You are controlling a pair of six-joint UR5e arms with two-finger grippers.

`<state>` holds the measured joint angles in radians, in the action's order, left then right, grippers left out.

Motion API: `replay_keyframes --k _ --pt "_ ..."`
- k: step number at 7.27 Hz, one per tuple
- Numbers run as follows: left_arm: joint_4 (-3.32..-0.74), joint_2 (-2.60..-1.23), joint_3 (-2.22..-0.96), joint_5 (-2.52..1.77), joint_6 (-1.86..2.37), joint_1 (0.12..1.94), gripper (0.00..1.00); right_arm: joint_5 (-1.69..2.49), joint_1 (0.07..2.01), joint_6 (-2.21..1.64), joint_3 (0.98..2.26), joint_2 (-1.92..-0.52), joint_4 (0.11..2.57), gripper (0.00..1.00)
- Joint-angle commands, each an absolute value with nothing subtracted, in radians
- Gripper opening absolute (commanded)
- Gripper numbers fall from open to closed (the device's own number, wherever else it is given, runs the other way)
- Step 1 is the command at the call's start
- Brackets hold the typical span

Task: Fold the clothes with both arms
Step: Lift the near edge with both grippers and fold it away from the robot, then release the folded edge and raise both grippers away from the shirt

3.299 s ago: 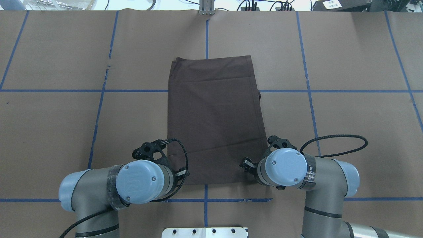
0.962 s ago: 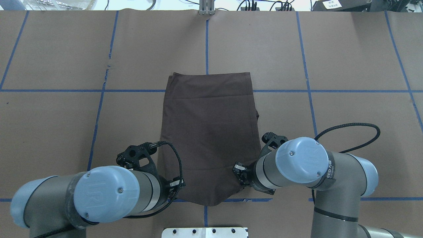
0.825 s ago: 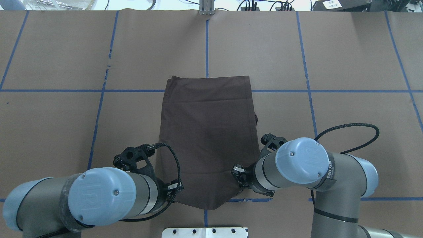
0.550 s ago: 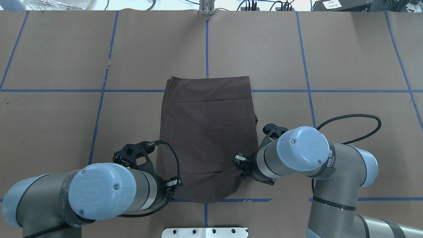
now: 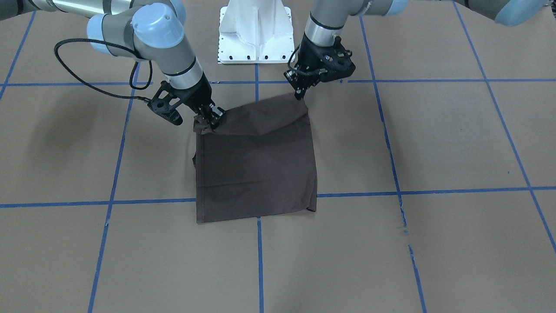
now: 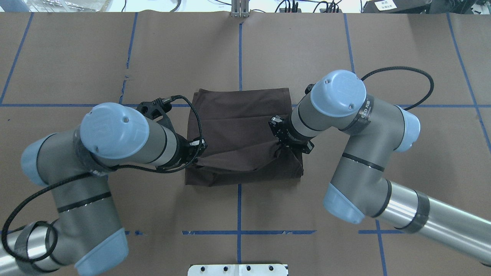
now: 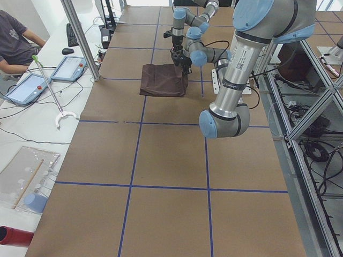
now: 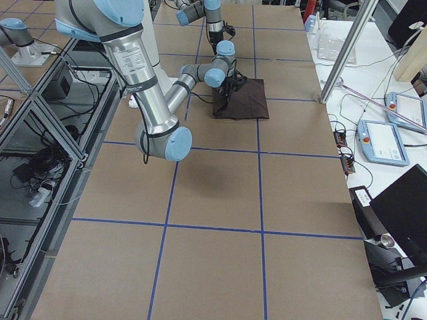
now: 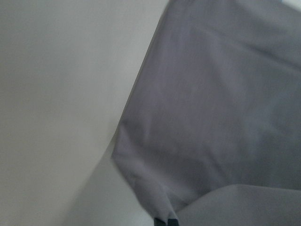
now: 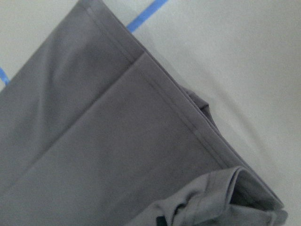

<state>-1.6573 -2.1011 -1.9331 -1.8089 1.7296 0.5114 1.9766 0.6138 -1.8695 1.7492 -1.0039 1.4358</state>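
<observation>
Evenly, left gripper [image 5: 299, 94] & right gripper [image 5: 211, 121] reach fwd, each pinching a T-shirt [image 5: 256, 169] corner (raised).

I log the following, all placed against the T-shirt [image 6: 245, 122].

1. T-shirt: dark brown, folded to a rectangle. The far hem lies flat. The near part is raised and sags between two held corners.
2. Left gripper [image 6: 195, 152]: at the shirt's left edge, with cloth drawn up into it.
3. Right gripper [image 6: 280, 145]: at the shirt's right edge, with fabric puckered beneath it.
4. Table cover [image 6: 76, 57]: brown paper crossed by blue tape lines [image 6: 240, 50], all round the shirt.
5. Base plate [image 6: 238, 269]: white, on the robot's side of the shirt, well apart from it.
</observation>
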Motion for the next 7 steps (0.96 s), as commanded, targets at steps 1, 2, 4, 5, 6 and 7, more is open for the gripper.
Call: replay_keyframes --k 1,2,4,5,6,7 --pt "-1.752 -2.242 -1.679 -1.824 1.704 0.657 0.00 2.041 0.742 -1.792 1.458 -0.808 1.436 0.00" --pt "-1.849 -2.300 -1.529 -1.824 1.648 0.705 0.00 2.045 0.758 -1.734 1.316 -0.757 1.396 0.00" --pt "-2.121 -2.336 -1.248 -1.816 1.538 0.818 1.00 2.042 0.800 -1.671 1.151 -0.743 1.214 1.00" --pt "-2.129 -2.351 -1.180 -1.818 1.437 0.850 1.00 2.043 0.820 -1.611 1.099 -0.720 1.212 1.00" --pt "-2.129 -2.352 -1.181 -1.819 1.427 0.854 1.00 2.046 0.831 -1.611 1.088 -0.718 1.212 1.00" --pt "-2.129 -2.350 -1.181 -1.825 1.424 0.856 1.00 2.069 0.845 -1.602 1.089 -0.719 1.212 1.00"
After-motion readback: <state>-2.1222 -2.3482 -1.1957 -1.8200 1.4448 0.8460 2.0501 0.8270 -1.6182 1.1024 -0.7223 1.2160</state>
